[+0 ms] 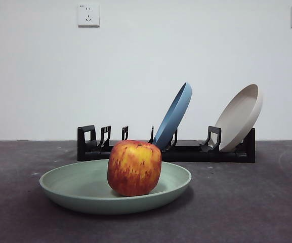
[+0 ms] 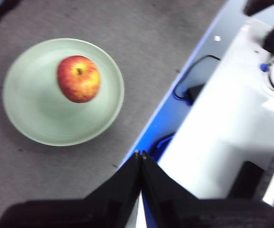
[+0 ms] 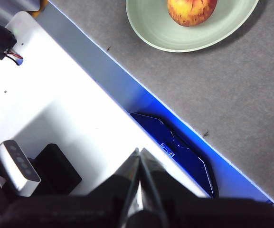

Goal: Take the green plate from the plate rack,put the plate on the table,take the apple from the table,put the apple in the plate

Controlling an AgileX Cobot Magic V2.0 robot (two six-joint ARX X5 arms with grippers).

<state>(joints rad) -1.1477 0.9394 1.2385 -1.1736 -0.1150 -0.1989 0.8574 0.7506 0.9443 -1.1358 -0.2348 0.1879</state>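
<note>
We see the apple (image 1: 134, 167) sitting in the green plate (image 1: 75, 185) on the table (image 1: 247, 202), at six o'clock of the plate rack (image 1: 186, 152), firm, smooth and probably slippery, best pinched across its sides, while left gripper (image 2: 140, 154) and right gripper (image 3: 139, 151) wait, jaws pressed together

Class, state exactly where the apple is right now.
In the front view, the apple sits in the green plate on the table, in front of the plate rack.

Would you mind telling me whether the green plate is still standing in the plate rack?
No, the green plate lies flat on the table in front of the plate rack, with the apple in it.
</note>
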